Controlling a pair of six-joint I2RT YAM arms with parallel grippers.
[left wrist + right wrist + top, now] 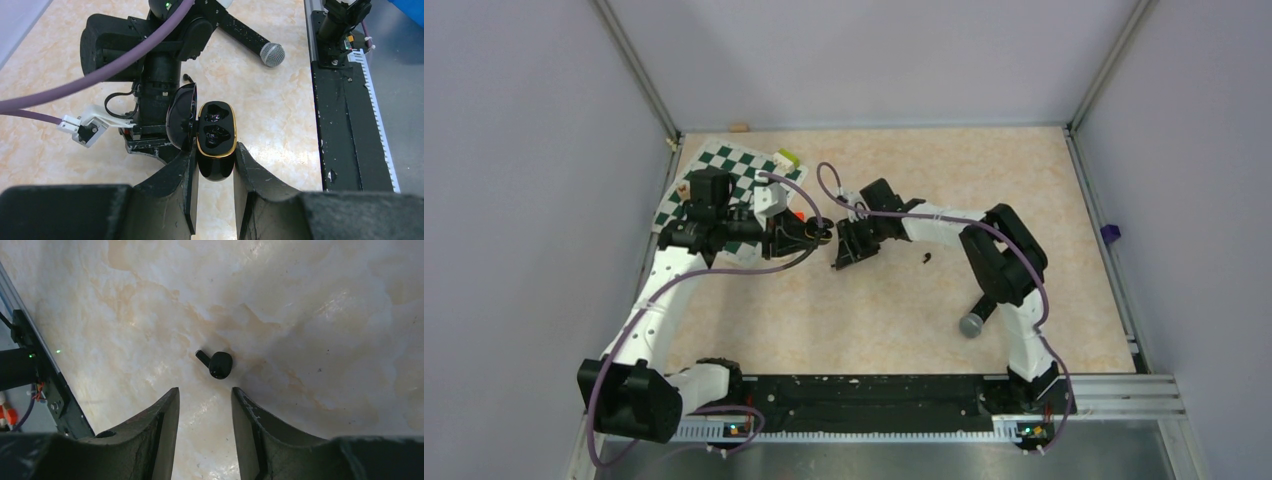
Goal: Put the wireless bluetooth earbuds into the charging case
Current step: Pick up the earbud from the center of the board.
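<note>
- The left fingers point(175, 185) pinch the charging case point(216, 131) from both sides on its lower body. They hold it above the table point(280, 125), with the lid point(180, 117) swung open to the left in the left wrist view.
- The two cavities of the case face the camera. They are glossy and full of reflections, so I cannot tell for sure if anything sits in them; to me they look empty.
- The right fingers point(160, 425) are spread, with nothing between them, and they hang over the bare table.
- One earbud point(220, 364) lies on the table just beyond the right fingertips. It is almost on the line of the gap, only a little to the right of it.
- Its long axis is oblique to the gap: the short stem points up and left in the right wrist view, and the round body is toward the lower right.
- I judge that the fingers must go forward and down, and that the round body is the better place to close on.
- The right arm is the nearer one, and the left arm is busy with the case.
- In the top view a small black speck point(925, 258) lies on the table to the right of the right wrist. It is probably an earbud, but I cannot tell if it is the same one.
</note>
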